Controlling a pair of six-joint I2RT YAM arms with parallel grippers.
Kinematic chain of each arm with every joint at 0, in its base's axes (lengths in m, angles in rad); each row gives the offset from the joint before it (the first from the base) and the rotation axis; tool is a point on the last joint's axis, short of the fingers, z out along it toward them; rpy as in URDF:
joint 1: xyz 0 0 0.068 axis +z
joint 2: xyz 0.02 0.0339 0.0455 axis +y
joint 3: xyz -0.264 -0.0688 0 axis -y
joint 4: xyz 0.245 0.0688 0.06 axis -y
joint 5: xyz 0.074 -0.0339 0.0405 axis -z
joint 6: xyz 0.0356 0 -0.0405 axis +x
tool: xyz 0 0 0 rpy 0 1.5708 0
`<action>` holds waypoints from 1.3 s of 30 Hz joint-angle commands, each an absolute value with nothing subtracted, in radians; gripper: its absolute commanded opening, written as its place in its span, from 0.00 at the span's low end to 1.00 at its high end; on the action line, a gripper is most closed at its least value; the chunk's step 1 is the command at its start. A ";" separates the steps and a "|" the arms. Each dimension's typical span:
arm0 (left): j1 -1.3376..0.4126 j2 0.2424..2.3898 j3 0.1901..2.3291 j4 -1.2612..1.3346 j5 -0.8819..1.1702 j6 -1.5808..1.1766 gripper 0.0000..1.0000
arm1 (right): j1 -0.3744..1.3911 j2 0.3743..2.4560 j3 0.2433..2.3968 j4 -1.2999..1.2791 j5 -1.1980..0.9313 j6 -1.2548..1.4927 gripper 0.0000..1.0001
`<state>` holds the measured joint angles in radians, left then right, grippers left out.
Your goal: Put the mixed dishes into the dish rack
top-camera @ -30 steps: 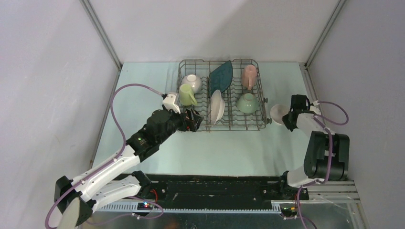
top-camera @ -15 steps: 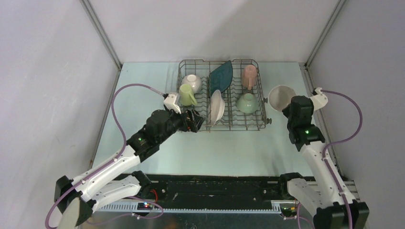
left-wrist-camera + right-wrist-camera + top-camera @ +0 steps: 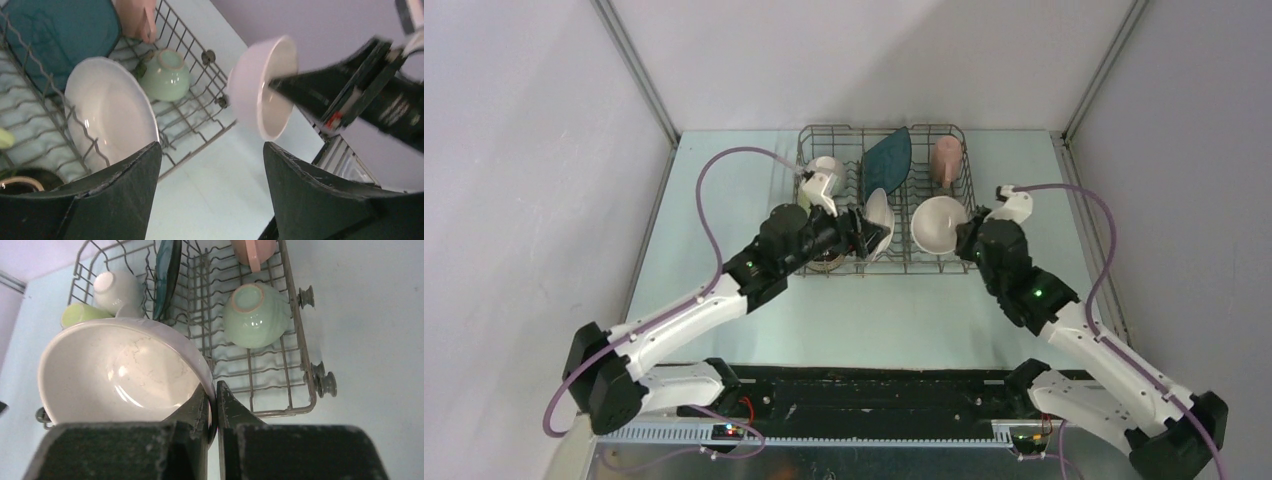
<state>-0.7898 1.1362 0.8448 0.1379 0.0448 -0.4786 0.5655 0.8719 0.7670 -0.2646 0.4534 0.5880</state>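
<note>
The grey wire dish rack (image 3: 854, 127) stands at the back middle of the table. It holds the teal square plate (image 3: 889, 155), the pink mug (image 3: 946, 158), the white round plate (image 3: 879, 220) and an upturned white bowl (image 3: 829, 165). My right gripper (image 3: 212, 390) is shut on the rim of another white bowl (image 3: 120, 372) and holds it over the rack's right part, above the pale green bowl (image 3: 255, 315). My left gripper (image 3: 212, 150) is open and empty at the rack's front left, next to the white plate (image 3: 110, 110). The yellow-green mug (image 3: 82, 314) lies left in the rack. A dark brown bowl (image 3: 20, 182) sits under my left arm.
The rack's right rim (image 3: 298, 340) has small round wheels. Pale blue table (image 3: 874, 310) lies in front of the rack. Grey walls close in the left, back and right sides.
My right arm has carried the white bowl from the table right of the rack to above the rack's right part. My left arm has reached further forward along the rack's front left.
</note>
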 commanded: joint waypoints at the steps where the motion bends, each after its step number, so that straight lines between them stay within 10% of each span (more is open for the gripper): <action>1: -0.814 1.205 0.970 0.146 0.008 -0.484 0.80 | 0.746 0.918 0.810 -0.253 0.772 0.636 0.00; 27: -0.927 1.374 1.146 -0.046 -0.197 -0.361 0.61 | 0.967 1.063 0.921 -0.299 0.975 0.699 0.00; 31: -0.938 1.402 1.162 -0.060 -0.232 -0.346 0.38 | 0.985 1.060 0.921 -0.269 0.950 0.664 0.00; 34: -0.939 1.411 1.175 -0.068 -0.253 -0.337 0.06 | 0.988 1.057 0.920 -0.235 0.897 0.619 0.16; 37: -0.931 1.395 1.170 -0.067 -0.265 -0.340 0.00 | 0.986 1.038 0.920 -0.224 0.836 0.558 0.66; 39: -0.914 1.368 1.154 -0.051 -0.246 -0.349 0.00 | 0.970 1.015 0.920 -0.231 0.760 0.521 0.79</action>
<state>-0.9302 1.4189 1.1336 -0.1062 -0.2337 -0.3473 0.9806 1.0592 0.8837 -0.2844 0.8616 0.6060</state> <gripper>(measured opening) 0.023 0.654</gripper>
